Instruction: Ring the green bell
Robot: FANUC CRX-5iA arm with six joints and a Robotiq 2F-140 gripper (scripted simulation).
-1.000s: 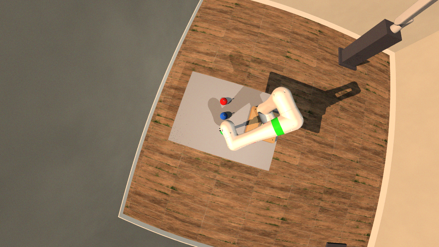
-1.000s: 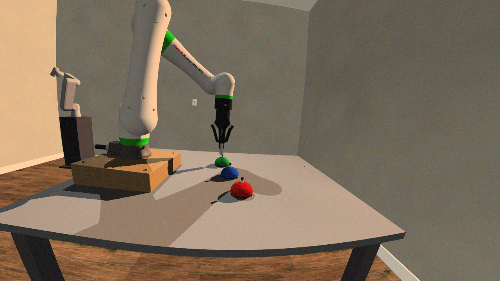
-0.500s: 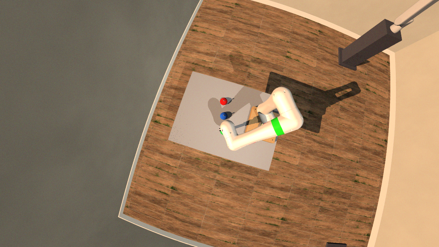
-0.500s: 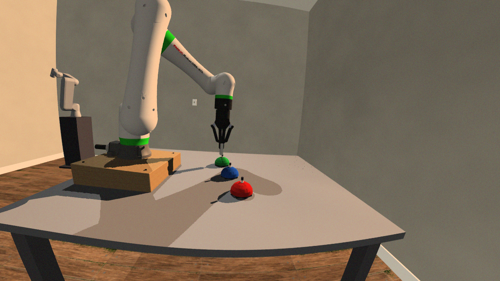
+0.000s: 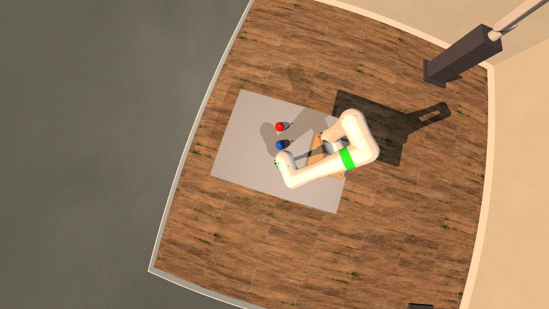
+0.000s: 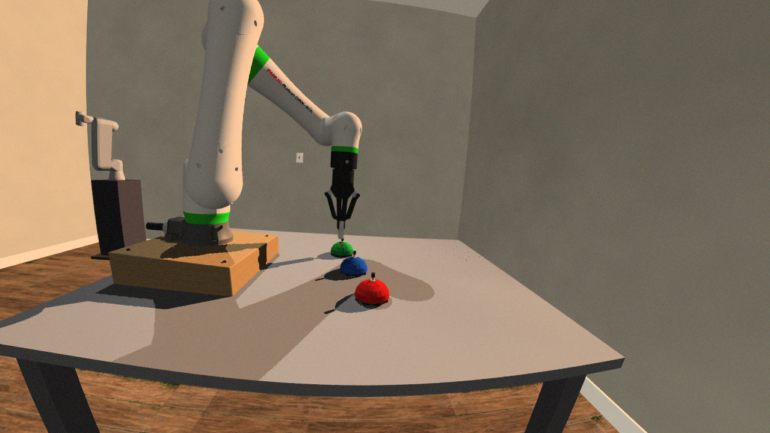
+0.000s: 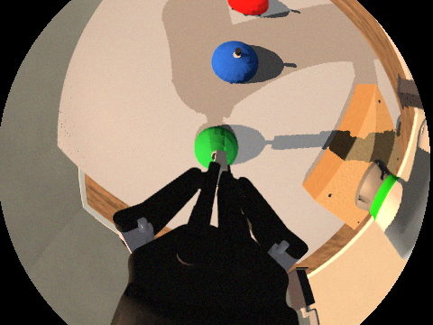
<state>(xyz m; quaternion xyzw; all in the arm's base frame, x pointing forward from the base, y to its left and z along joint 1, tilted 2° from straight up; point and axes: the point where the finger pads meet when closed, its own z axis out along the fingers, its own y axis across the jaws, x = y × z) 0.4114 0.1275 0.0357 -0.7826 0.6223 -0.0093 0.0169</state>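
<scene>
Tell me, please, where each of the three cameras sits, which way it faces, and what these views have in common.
Top: high overhead, facing down on the table; shows the white arm.
Exterior: beside the table, facing across it; shows the whole arm and the shut claw over the green bell.
Wrist: on the arm, facing down along the claw.
All three show the blue bell and red bell.

The arm [image 6: 218,107] was glossy white with green bands, red-and-black lettering, and a black claw [image 6: 341,228] with pale tips.
</scene>
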